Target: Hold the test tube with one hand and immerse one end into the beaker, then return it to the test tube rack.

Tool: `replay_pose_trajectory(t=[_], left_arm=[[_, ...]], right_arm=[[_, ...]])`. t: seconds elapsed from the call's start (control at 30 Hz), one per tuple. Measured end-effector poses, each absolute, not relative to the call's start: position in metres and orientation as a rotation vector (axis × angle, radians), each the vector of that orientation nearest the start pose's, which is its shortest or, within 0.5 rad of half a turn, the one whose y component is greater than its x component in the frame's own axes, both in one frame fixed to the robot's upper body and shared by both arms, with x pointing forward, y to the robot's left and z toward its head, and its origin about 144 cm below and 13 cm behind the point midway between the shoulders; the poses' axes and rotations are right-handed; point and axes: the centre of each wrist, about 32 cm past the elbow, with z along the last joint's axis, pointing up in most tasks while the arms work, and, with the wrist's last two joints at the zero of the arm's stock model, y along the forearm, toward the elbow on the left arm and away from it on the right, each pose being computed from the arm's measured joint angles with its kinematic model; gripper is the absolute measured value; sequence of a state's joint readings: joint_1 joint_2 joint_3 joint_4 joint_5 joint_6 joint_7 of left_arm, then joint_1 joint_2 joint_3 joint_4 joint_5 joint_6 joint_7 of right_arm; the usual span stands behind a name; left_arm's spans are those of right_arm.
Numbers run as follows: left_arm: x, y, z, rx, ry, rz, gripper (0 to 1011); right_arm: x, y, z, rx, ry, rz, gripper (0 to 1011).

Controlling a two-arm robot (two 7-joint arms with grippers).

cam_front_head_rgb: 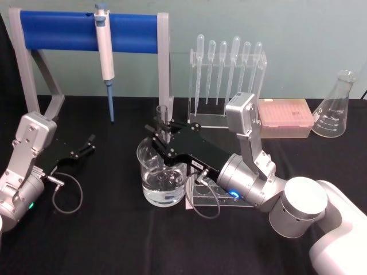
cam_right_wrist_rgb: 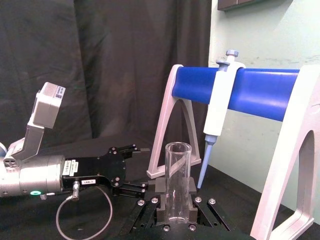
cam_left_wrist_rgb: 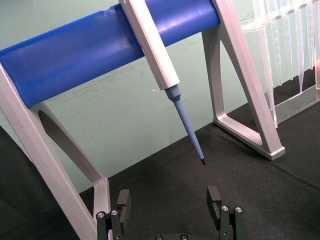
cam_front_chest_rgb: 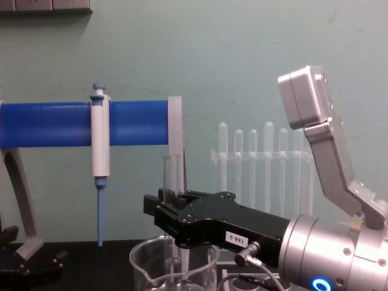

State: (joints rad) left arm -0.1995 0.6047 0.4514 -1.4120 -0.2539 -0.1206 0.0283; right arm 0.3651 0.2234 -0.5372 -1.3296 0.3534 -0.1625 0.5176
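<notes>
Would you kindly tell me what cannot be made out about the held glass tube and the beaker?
- Head view: the black right gripper, shut on the wide clear glass test tube, hides much of its lower part; contact with the water unclear.
- Chest view: the bottom edge cuts off the clear glass beaker below its rim.
- Head view: the right arm covers part of the clear plastic rack.

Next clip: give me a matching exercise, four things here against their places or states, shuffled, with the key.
1. wide clear glass test tube
2. clear glass spouted beaker
3. blue-and-white pipettor
4. black left gripper

a. open, idle at the robot's left
b. hangs from the blue bar stand
c. clamped upright in the black right gripper
d. stands on the black table, holding clear liquid

Pairs: 1-c, 2-d, 3-b, 4-a
</notes>
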Motion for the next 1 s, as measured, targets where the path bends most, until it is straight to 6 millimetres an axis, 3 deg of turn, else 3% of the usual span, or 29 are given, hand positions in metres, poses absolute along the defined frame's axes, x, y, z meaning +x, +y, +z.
replay_pose_trajectory(t=[1.0], left_arm=[[0.4886, 0.3097, 1.1398, 0.304, -0.285, 1.248, 1000]], right_arm=[[0.5287, -0.1520, 1.1650, 0.085, -0.115, -0.605, 224]])
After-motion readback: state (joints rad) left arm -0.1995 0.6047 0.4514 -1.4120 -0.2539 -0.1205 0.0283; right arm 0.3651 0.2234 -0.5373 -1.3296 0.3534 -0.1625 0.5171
